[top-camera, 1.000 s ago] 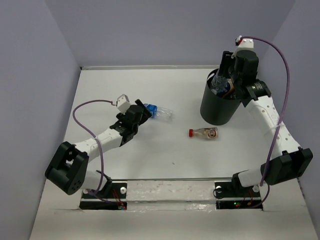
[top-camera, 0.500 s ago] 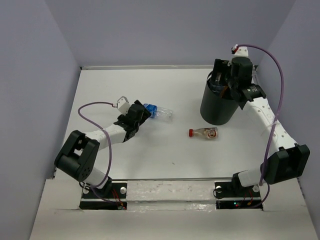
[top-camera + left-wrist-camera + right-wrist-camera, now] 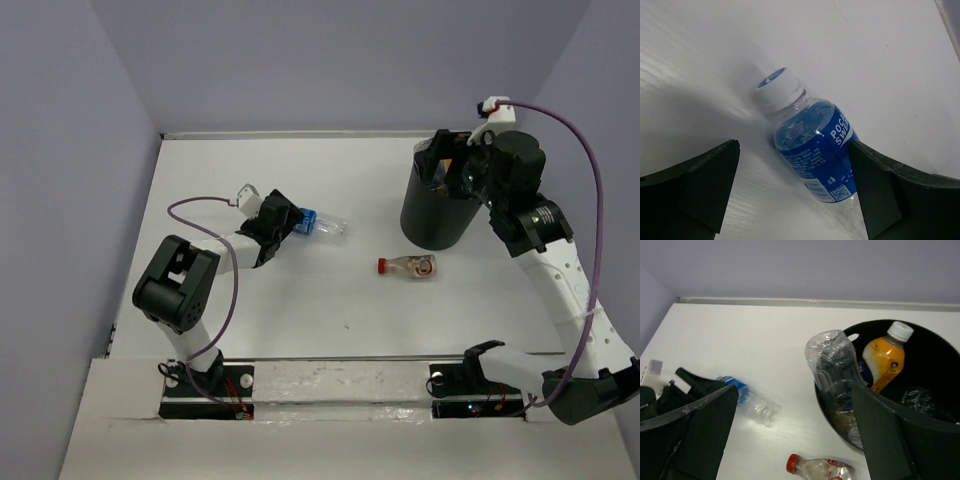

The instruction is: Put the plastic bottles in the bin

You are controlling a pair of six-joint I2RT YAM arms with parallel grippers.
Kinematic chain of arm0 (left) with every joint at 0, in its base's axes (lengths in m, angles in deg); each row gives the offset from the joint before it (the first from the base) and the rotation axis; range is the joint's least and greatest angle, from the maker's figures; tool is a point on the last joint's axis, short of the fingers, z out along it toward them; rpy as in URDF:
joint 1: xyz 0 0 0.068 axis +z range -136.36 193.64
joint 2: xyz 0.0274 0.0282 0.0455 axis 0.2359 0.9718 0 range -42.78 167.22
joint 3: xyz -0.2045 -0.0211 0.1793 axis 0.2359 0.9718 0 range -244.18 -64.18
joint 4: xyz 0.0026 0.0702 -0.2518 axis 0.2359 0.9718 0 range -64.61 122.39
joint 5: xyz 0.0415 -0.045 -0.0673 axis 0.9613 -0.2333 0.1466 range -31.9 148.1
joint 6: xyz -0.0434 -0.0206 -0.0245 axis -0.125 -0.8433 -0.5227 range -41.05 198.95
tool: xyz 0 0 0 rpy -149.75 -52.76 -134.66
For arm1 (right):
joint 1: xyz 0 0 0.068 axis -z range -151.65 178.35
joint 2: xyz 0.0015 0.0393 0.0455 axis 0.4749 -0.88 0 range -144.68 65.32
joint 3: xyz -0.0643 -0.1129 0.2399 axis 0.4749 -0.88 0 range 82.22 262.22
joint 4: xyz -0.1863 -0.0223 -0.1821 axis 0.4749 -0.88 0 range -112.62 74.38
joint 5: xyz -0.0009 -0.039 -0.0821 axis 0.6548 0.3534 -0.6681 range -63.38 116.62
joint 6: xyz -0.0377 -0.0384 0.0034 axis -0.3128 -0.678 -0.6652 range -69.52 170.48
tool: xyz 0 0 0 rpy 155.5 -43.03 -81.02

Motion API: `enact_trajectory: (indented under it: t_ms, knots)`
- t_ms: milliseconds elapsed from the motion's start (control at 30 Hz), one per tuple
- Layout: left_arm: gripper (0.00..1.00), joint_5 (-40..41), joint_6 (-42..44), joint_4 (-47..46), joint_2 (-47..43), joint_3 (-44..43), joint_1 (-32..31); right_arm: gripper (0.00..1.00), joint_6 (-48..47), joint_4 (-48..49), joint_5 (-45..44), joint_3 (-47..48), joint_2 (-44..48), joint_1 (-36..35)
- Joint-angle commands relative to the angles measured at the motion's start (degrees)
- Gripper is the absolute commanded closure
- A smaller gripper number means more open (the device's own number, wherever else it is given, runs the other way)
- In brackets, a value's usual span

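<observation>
Right gripper (image 3: pixel 447 166) has sprung wide over the black bin (image 3: pixel 430 215) at the table's (image 3: pixel 330 330) far right. Left gripper (image 3: pixel 792 146), spread, has slid astride the Pocari Sweat bottle (image 3: pixel 815 150) lying left of centre. Only the right wrist view shows an orange-juice bottle (image 3: pixel 883 362) binned.

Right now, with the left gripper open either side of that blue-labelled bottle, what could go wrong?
The blue-labelled bottle lies off-centre between the open fingers of the left gripper, close to one; closing might roll or squirt it away. The crumpled clear bottle pokes above the rim of the bin and may tip out.
</observation>
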Motion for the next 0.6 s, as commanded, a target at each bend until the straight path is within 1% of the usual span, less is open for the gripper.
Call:
enact_trajectory:
  t_ms: [0,167,233,333,367,433,567]
  knots:
    - [0.01,-2.26,-0.24,-4.92,3.39,-4.09,0.06,0.00,0.09,-0.76,3.43,-5.11,-1.12,-6.15]
    - [0.01,-3.68,-0.06,-5.36,7.16,-7.08,0.15,0.01,0.00,-0.23,3.08,-8.81,-2.79,-13.96]
    - [0.02,-3.76,-0.15,-5.72,7.87,-7.43,0.41,0.02,0.00,0.12,3.08,-9.51,-3.50,-15.73]
    - [0.07,-3.94,-0.76,-6.33,8.84,-7.96,0.94,0.05,0.00,0.73,3.43,-10.57,-4.29,-18.11]
    - [0.11,-4.03,-0.94,-6.59,9.10,-8.05,1.03,0.05,0.00,0.82,3.43,-10.74,-5.08,-19.42]
    - [0.16,-4.29,-1.55,-7.21,10.07,-8.66,1.29,0.05,0.00,1.08,3.43,-11.10,-6.83,-20.48]
    - [0.23,-5.61,-2.34,-7.30,11.91,-10.07,1.91,0.05,0.00,1.52,3.43,-11.36,-9.12,-22.68]
